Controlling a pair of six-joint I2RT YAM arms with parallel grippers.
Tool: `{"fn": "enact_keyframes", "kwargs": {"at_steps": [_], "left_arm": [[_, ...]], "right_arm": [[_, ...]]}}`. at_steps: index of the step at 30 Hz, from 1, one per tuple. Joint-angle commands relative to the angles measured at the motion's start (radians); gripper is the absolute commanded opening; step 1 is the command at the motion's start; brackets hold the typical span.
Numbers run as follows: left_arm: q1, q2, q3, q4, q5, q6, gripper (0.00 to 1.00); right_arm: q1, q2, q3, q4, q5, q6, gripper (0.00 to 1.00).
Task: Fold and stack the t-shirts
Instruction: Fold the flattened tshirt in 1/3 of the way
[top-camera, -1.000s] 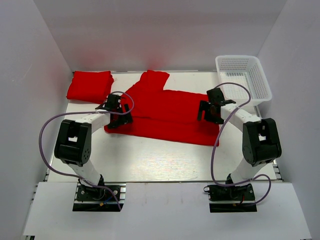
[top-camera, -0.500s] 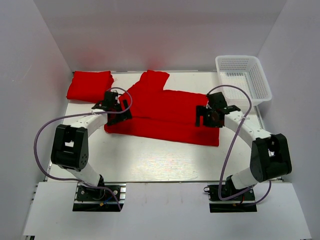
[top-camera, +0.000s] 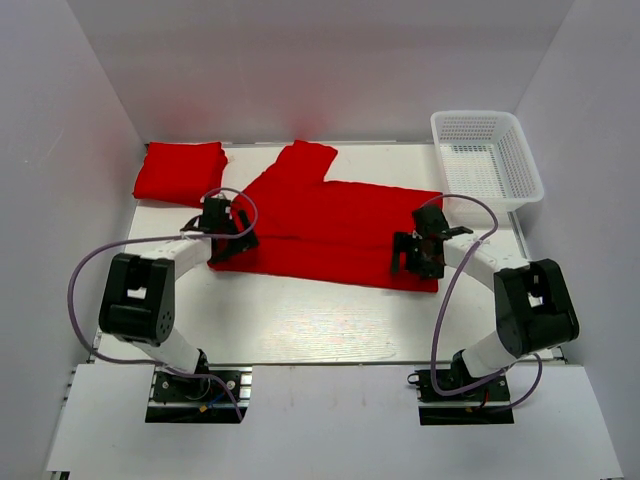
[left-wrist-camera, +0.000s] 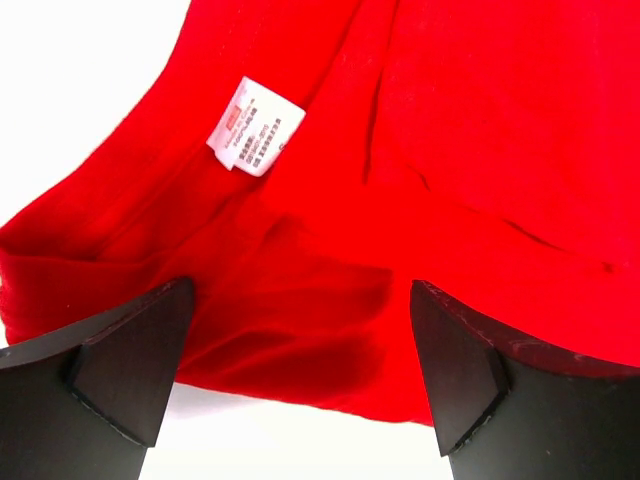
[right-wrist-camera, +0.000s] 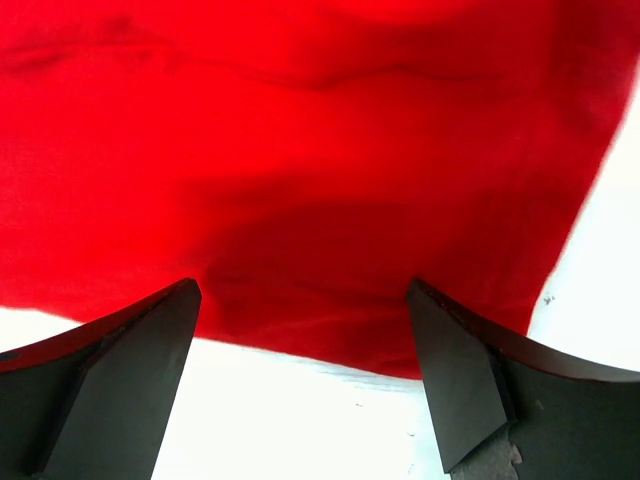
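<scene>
White surface (top-camera: 300, 320) holds a spread t-shirt (top-camera: 330, 225) at centre frame, a folded t-shirt (top-camera: 180, 172) upper left, a basket (top-camera: 487, 155) upper right. Left hand (top-camera: 232, 245) and right hand (top-camera: 415, 262) both gape open over the spread t-shirt's lower edge, a white label (left-wrist-camera: 255, 125) near the left.

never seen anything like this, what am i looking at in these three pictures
Two robot arms are bolted at the near edge of a white table. One picture looks down from above; the other two come from cameras on each wrist, so the dark wedges are that tool's own fingers. A spread-out red t-shirt lies in the middle, a folded red t-shirt sits far left, a white mesh basket far right. The left tool and right tool both stand open at the spread-out shirt's near edge, holding nothing.
</scene>
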Motion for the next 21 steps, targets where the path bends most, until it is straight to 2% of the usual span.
{"fn": "enact_keyframes", "kwargs": {"at_steps": [1,5,10,13,16,21], "left_arm": [[0.008,-0.094,-0.127,-0.084,-0.004,-0.040,1.00],[-0.007,-0.243,-0.290,-0.115,0.037,-0.097,1.00],[-0.007,-0.464,-0.341,-0.264,0.045,-0.122,1.00],[-0.007,-0.562,-0.237,-0.328,0.002,-0.113,1.00],[-0.007,-0.572,-0.111,-0.372,-0.036,-0.090,1.00],[-0.007,-0.446,0.035,-0.410,-0.050,-0.054,1.00]], "right_arm": [[-0.006,-0.011,-0.052,-0.012,0.076,0.095,0.90],[-0.008,-0.072,-0.121,-0.042,0.107,0.164,0.90],[-0.005,-0.172,-0.187,-0.079,0.084,0.182,0.90],[-0.003,-0.245,-0.187,-0.082,0.071,0.145,0.90],[-0.002,-0.264,-0.106,-0.125,0.074,0.103,0.90],[-0.003,-0.266,-0.026,-0.156,0.111,0.074,0.90]]}}
